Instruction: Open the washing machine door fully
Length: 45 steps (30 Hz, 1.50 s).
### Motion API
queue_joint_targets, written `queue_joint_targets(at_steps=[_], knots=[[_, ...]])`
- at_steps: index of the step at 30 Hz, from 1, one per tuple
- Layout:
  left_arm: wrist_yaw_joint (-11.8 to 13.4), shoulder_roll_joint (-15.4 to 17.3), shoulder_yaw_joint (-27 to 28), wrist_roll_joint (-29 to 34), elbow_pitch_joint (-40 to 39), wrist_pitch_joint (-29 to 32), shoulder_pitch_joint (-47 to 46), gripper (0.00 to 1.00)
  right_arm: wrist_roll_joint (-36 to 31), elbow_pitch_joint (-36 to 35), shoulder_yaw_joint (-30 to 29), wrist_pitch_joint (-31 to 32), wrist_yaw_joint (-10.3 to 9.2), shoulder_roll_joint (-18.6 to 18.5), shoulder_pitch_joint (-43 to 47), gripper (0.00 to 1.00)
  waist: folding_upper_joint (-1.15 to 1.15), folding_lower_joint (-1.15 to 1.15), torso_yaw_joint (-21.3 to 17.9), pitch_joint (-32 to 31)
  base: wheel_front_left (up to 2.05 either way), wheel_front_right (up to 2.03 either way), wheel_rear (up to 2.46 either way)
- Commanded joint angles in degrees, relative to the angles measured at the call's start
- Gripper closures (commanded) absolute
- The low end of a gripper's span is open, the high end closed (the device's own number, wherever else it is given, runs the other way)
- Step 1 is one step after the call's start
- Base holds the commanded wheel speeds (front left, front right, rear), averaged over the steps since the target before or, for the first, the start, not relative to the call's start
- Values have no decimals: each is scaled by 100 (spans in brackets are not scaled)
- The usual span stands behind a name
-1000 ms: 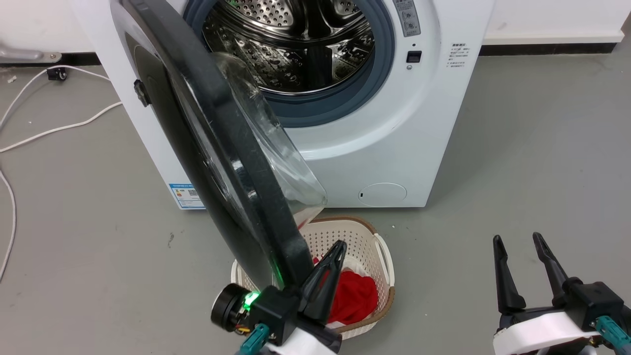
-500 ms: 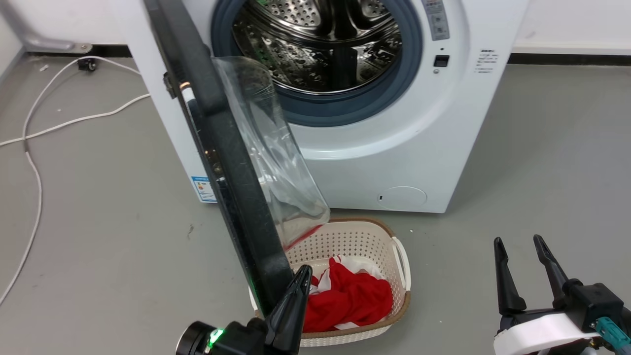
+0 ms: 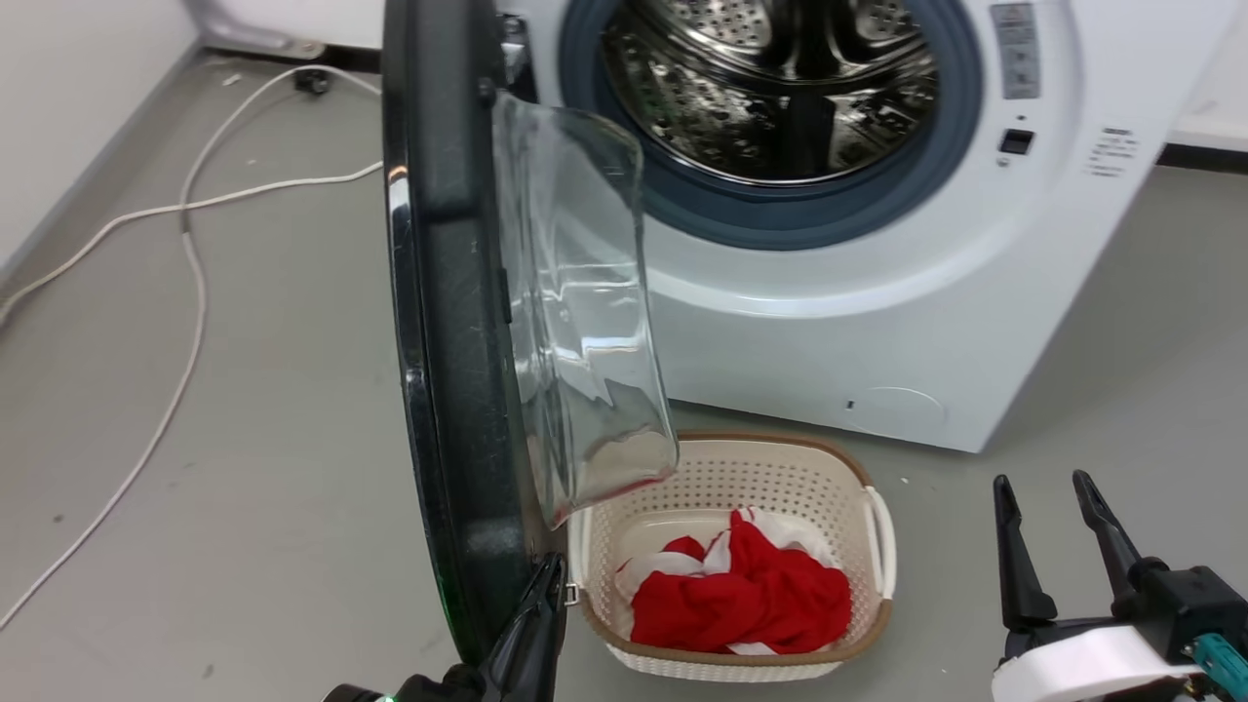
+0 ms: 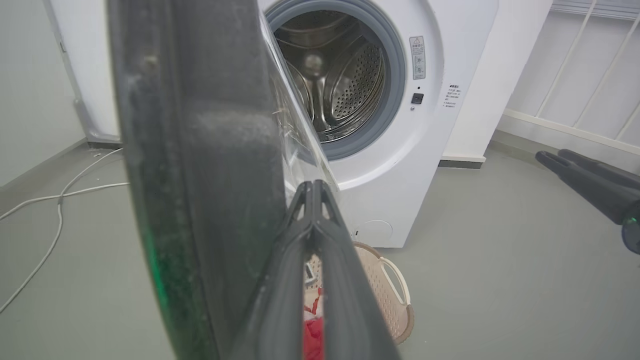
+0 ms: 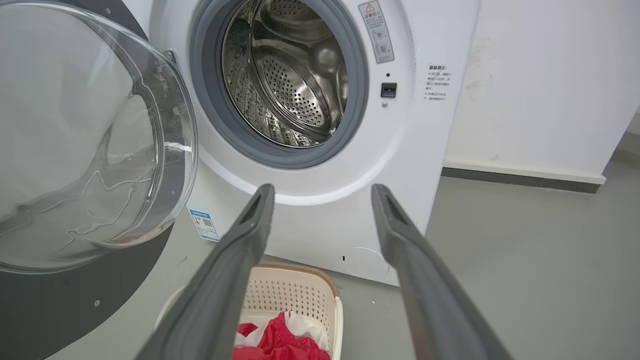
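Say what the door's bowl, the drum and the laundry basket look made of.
Door bowl: clear glass or plastic, going by its see-through look and glints. Drum: likely polished steel, since it is shiny, perforated metal. Laundry basket: probably matte cream plastic, with a moulded hole grid and a brown rim.

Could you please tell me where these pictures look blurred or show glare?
Head view: the washing machine is slightly smeared. Left wrist view: the washing machine door and the left gripper are close and unfocused. Right wrist view: crisp, with bright reflections in the door's glass.
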Motion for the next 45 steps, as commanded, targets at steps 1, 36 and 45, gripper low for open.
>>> queue_joint_targets(at_steps=[1, 36, 45], knots=[[85, 38, 81, -21, -29, -42, 104, 100, -29, -38, -43, 17, -4, 9, 69, 0, 0, 0, 305, 3, 0, 0, 0], [406, 284, 2059, -505, 879, -569, -895, 100, -200, -446, -49, 351, -4, 8, -99, 0, 0, 0, 1222, 499, 0, 0, 0], [131, 491, 2751, -802, 1371, -570, -1402, 100, -227, -492, -33, 402, -4, 8, -181, 0, 0, 0, 1137, 683, 0, 0, 0]])
